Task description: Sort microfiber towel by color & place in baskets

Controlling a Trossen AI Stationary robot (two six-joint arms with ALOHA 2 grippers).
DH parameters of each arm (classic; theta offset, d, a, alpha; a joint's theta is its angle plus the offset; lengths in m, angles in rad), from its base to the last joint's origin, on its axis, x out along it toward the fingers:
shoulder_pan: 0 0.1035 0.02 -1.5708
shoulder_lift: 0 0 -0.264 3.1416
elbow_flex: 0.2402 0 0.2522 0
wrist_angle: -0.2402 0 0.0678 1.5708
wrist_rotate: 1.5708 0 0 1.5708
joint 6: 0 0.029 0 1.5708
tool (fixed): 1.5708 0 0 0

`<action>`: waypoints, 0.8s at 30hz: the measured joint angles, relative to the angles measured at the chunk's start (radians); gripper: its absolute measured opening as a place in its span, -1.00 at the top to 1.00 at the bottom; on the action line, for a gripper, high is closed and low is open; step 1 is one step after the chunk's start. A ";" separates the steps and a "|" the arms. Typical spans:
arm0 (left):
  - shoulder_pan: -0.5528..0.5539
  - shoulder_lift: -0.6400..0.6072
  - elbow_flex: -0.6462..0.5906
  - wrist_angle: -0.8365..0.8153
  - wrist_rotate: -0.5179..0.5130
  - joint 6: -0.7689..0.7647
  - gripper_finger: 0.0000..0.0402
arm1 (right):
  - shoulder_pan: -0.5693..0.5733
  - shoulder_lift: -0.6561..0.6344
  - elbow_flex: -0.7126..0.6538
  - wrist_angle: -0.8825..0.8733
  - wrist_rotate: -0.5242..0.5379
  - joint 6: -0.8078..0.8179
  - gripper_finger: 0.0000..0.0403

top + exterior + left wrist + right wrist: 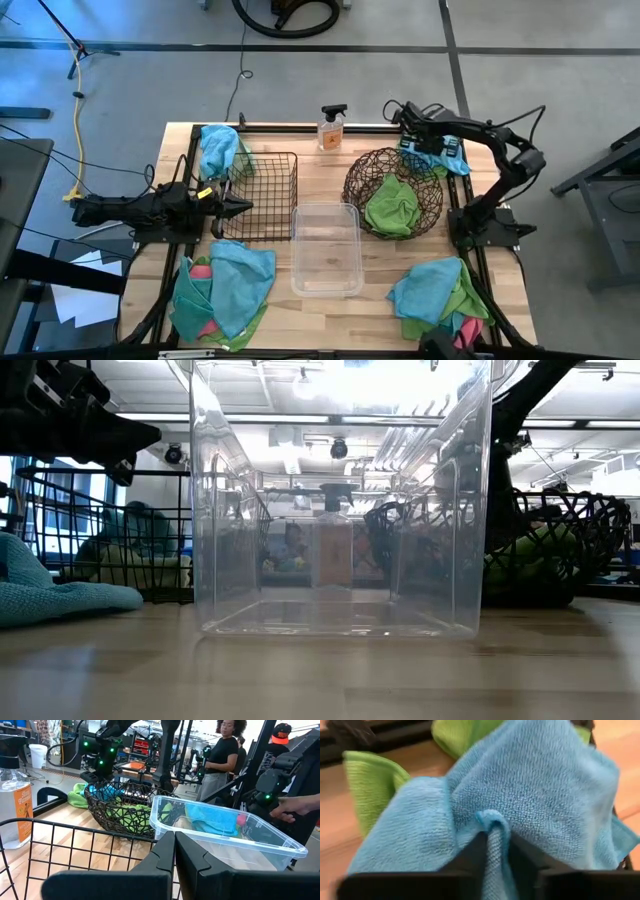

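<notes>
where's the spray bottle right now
In the high view the spray bottle stands upright at the far edge of the table, near its middle, between the black wire basket and the round woven basket.

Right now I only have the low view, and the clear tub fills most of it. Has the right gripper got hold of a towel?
Observer: Yes. The right gripper is pinched on a fold of a teal-blue towel, at the far right side of the round woven basket.
Operator: What's in that basket?
Observer: A lime green towel; I see no other colour inside.
Operator: And the left gripper?
Observer: The left gripper is shut with nothing in it, at the left side of the black wire basket.
</notes>
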 joint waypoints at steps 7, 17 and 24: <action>0.000 0.000 0.000 0.000 0.000 0.000 1.00 | 0.000 -0.176 0.000 0.010 0.028 -0.096 0.96; 0.000 0.000 0.000 0.000 0.000 0.000 1.00 | 0.044 -0.518 0.000 0.258 -0.022 -0.261 0.99; 0.000 0.000 0.000 0.000 0.000 0.000 1.00 | 0.124 -0.674 0.000 0.606 -0.231 -0.416 1.00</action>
